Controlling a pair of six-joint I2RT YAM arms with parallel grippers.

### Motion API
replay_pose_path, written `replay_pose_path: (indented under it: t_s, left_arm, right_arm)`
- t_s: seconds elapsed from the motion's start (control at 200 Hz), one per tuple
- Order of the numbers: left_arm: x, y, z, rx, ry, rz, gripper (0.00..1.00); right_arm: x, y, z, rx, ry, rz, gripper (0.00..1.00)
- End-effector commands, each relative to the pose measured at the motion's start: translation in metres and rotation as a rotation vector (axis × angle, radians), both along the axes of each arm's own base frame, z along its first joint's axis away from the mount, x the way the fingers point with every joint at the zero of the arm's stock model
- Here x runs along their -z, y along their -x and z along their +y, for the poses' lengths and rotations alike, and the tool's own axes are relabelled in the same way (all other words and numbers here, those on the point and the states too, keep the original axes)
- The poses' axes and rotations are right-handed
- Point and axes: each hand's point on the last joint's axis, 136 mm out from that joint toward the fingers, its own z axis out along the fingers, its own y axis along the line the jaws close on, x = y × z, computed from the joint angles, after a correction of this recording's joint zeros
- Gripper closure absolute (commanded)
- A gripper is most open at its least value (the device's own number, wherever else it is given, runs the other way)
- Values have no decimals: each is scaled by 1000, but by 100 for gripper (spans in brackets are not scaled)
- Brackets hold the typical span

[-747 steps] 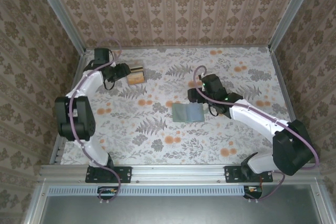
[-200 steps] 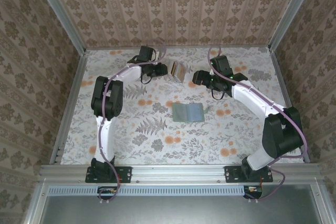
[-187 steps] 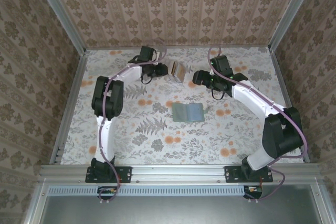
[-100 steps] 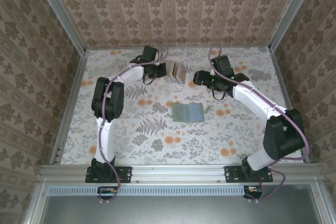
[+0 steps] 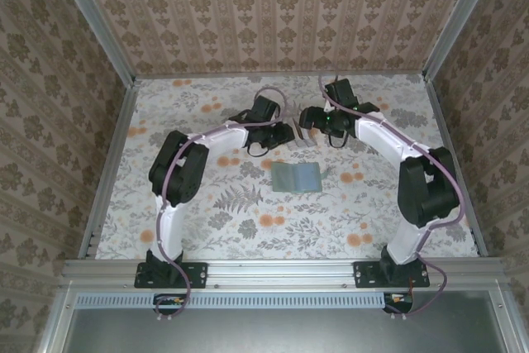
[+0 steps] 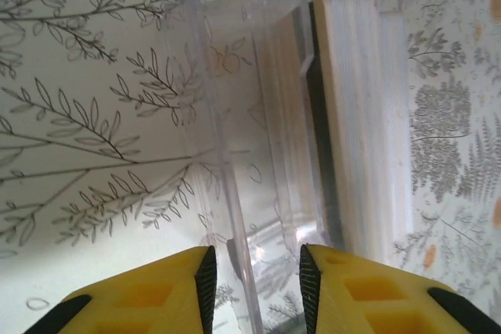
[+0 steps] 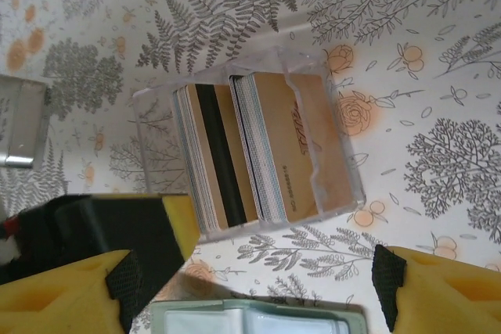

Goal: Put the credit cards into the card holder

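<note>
Table cover (image 5: 207, 221) is noted as white with grey ferns and leaves and orange blossoms. Walls (image 5: 281, 14) are papered tan with brown damask motifs in vertical stripes. Card holder (image 5: 297, 177) is recorded as muted grey-green and plain. Credit cards (image 7: 293, 146) are seen golden-brown with dark lettering, one crossed by a black stripe, stack edges pale. Stand (image 7: 153, 138) is clear and colourless. Left gripper (image 6: 254, 260) and right gripper (image 7: 252, 271) are marked yellow with black edging. Arms (image 5: 178, 204) are white with black joints; cables (image 5: 269, 93) are purple.
</note>
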Motion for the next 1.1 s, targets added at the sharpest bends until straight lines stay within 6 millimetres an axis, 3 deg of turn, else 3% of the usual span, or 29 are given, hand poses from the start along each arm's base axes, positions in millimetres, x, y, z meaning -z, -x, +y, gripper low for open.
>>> replay_pose_path:
  t_s: [0.0, 0.255, 0.47, 0.605, 0.715, 0.825, 1.095]
  left_arm:
    - [-66, -6, 6, -36, 131, -82, 62]
    - [-111, 15, 92, -98, 107, -176, 59]
    - [-111, 40, 184, -229, -6, -193, 57]
    - [-111, 56, 230, -315, -102, -219, 55]
    - [-114, 64, 247, -346, -120, -240, 52]
    - [-112, 68, 258, -374, -156, -254, 52]
    - [-111, 65, 256, -340, -168, -257, 52]
  right_arm:
    - [6, -3, 5, -71, 38, 26, 20]
    - [28, -9, 35, -303, 148, 26, 21]
    - [55, -16, 36, -373, 350, 77, 20]
    - [60, -30, 16, -306, 515, 82, 20]
    - [55, -37, 0, -240, 626, 58, 21]
    - [39, -38, -4, -217, 650, 17, 23]
    - [26, -46, -11, -201, 735, -47, 36]
